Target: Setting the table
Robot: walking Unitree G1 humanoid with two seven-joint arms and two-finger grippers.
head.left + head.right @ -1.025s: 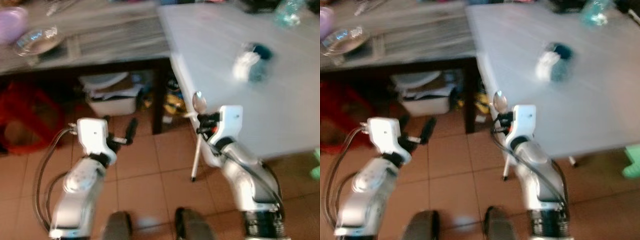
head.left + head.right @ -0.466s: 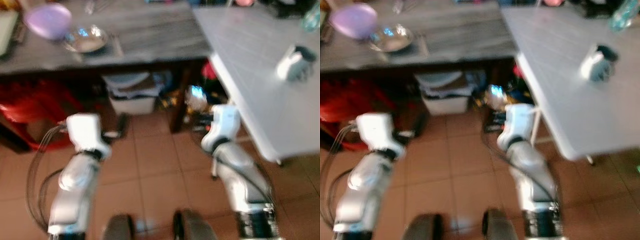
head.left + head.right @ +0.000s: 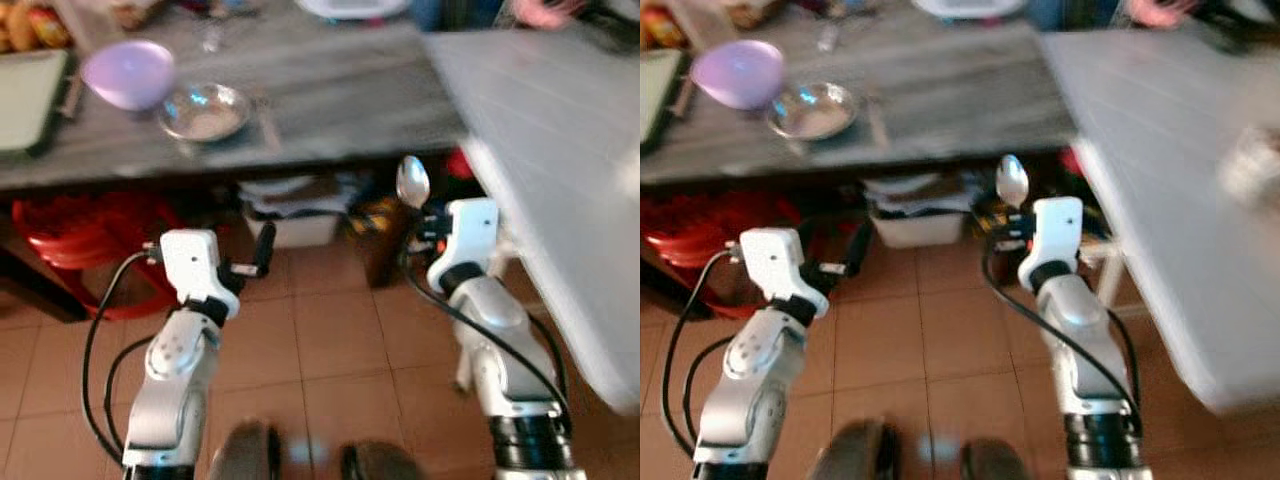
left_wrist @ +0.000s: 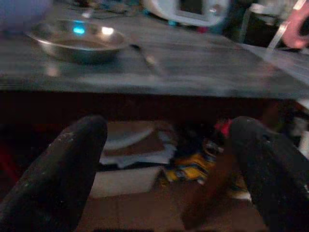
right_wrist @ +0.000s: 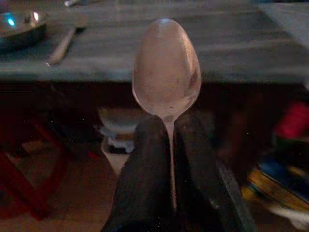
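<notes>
Far left on the grey table (image 3: 330,100), a purple bowl (image 3: 128,73) is sitting just beside a steel bowl (image 3: 204,110); a utensil (image 5: 62,44) is lying next to the steel one. Red stool (image 3: 75,235) and white bin (image 3: 300,215) are standing underneath. Left gripper (image 3: 262,247) is hovering over the tiled floor in front of the table, fingers (image 4: 58,179) spread wide apart, nothing between them. Right gripper (image 5: 169,145) is pinching the spoon (image 5: 166,72) by its handle, fingers pressed together on it; spoon's long axis is running straight along the fingers, bowl end pointing up and toward the grey table. White table (image 3: 560,130) is extending on the right.
</notes>
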